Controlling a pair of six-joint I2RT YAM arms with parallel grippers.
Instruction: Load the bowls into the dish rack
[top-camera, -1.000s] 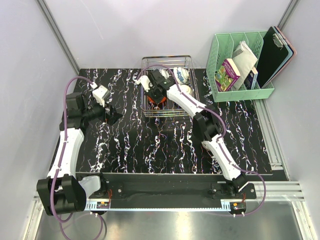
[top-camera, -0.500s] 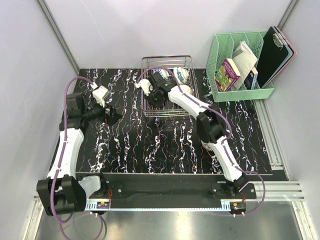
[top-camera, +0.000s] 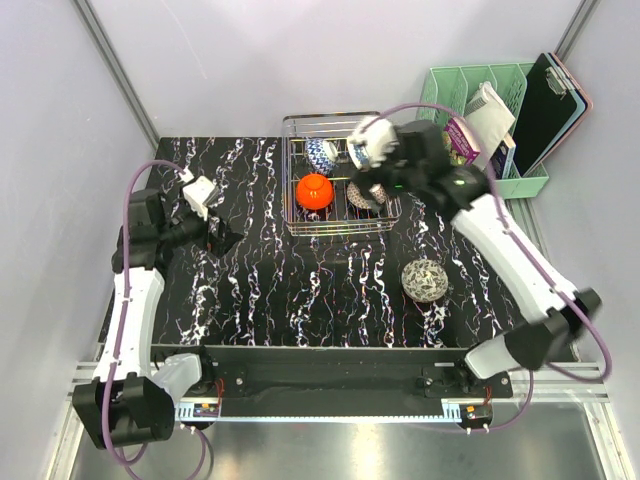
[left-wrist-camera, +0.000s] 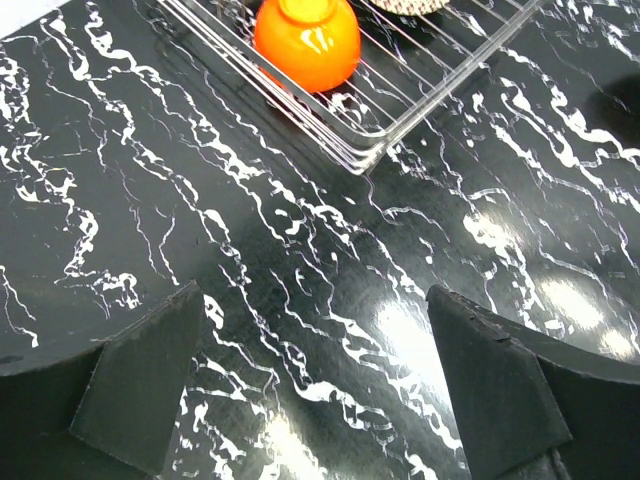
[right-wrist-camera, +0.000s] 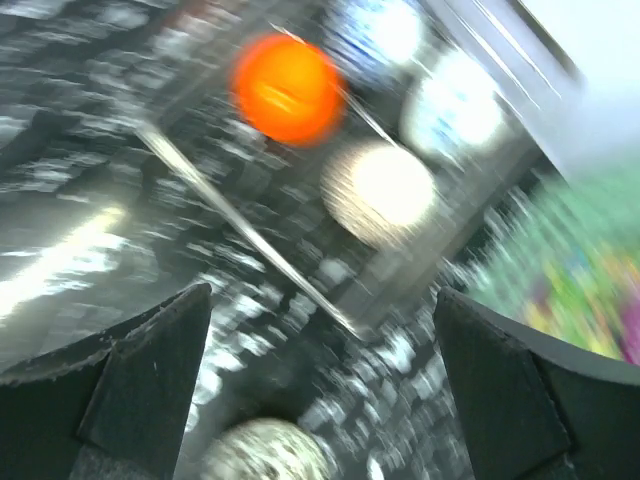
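Observation:
The silvery wire dish rack (top-camera: 335, 228) stands at the back of the table. Inside it an orange-red bowl (top-camera: 314, 190) lies upside down, beside a blue-and-white bowl (top-camera: 321, 155), a second one (top-camera: 360, 152) and a net-patterned bowl (top-camera: 358, 197). Another net-patterned bowl (top-camera: 425, 279) rests on the table in front of the rack's right end. My right gripper (top-camera: 383, 188) hangs open and empty over the rack's right side; its blurred wrist view shows the orange bowl (right-wrist-camera: 287, 88). My left gripper (top-camera: 228, 238) is open over bare table, left of the rack (left-wrist-camera: 400, 110).
A mint-green slotted organiser (top-camera: 480, 130) with books stands at the back right, a dark clipboard (top-camera: 545, 110) leaning against it. The black marbled table (top-camera: 300, 290) ends at the metal rail holding both arm bases.
My right gripper has opened, left the orange-red bowl in the rack and swung right and up. The net-patterned bowl on the table has come into view. The left arm has barely moved.

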